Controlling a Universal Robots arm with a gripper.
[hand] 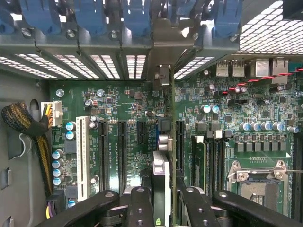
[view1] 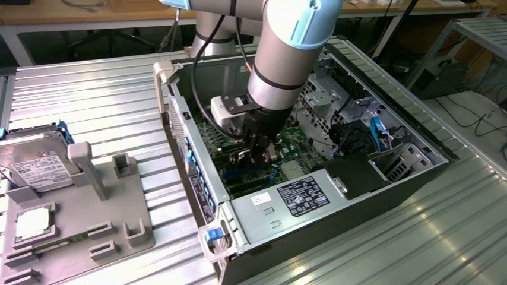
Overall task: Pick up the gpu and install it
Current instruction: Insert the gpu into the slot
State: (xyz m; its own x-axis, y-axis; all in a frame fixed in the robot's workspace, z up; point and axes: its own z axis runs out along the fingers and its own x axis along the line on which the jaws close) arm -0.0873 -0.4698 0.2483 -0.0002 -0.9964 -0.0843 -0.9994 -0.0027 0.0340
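Down inside the open computer case, the hand is closed on the gpu, gripping it edge-on between the fingers. Card sits right above the motherboard, long axis running along the black expansion slots, silver bracket up against the case's rear slot openings. By the wrist view, the card's edge looks lined up over a slot, a few slots away from the white slot.
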